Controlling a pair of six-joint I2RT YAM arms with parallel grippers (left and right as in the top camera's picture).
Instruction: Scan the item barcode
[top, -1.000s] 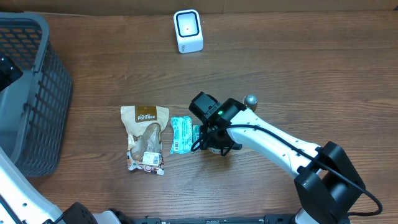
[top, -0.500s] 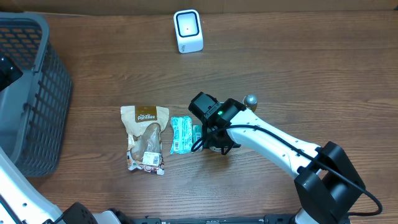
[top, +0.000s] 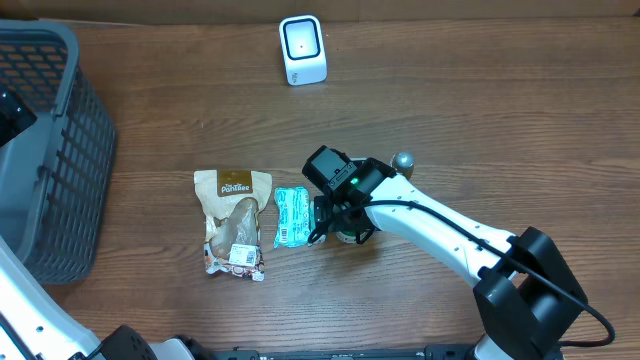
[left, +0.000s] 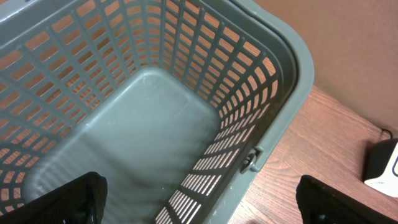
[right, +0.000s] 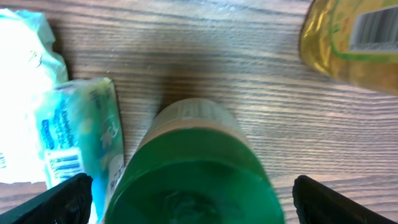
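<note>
We are looking down on a wooden table (top: 500, 110) where the right gripper (right: 199, 198) is hanging directly above a green-capped container (right: 193, 158), which is standing upright near the table's middle. Its two fingers are standing spread wide, one on each side of the cap, with a gap showing between each finger and the cap, so it is gripping nothing. A teal packet (top: 290, 217) is lying just beside the container, on the side toward the basket, and a brown pouch (top: 233, 222) is lying just beyond that. In the right wrist view a yellow item (right: 351, 43) bearing a barcode label is showing near the container; we cannot tell what it is. The white scanner (top: 302, 50) is sitting well apart, at the table's far edge. The left gripper (left: 205, 202) is hovering over the grey basket (left: 273, 74), fingers spread fully and holding nothing.
</note>
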